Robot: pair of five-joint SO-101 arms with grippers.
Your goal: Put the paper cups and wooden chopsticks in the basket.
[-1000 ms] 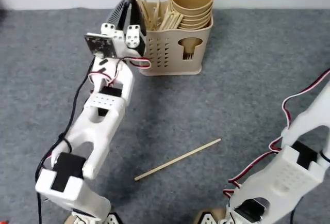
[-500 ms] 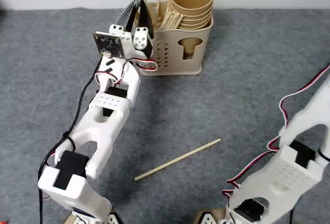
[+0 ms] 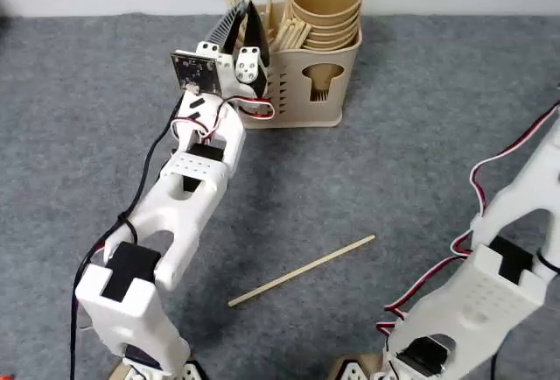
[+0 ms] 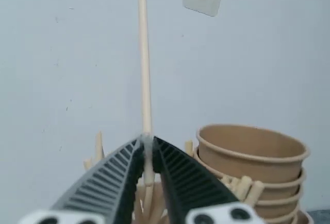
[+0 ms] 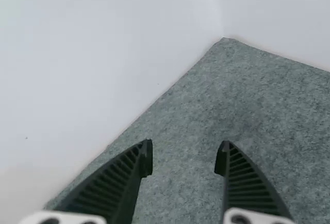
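Item in hand: one wooden chopstick, upright, clamped near its lower end between the closed jaws of your left gripper, which in the high view stands over the left side of the basket. Contents already stowed: a nested stack of paper cups in the right side and a bundle of chopsticks leaning in the left. Outstanding: one loose chopstick lying flat on the grey mat, well apart from the basket, between the two arms. Right gripper: jaws apart, holding nothing, facing the wall and the mat's far edge. Handling notes, as judgement: you appear to be at the release step. Keep the stick near vertical and bring its lower tip below the basket's rim before you part the jaws, so it drops among the bundle and does not bounce off the rim or the cups. Open only a little, then lift straight up, since the leaning sticks sit close to your jaws and could be dragged out. The loose stick comes next.
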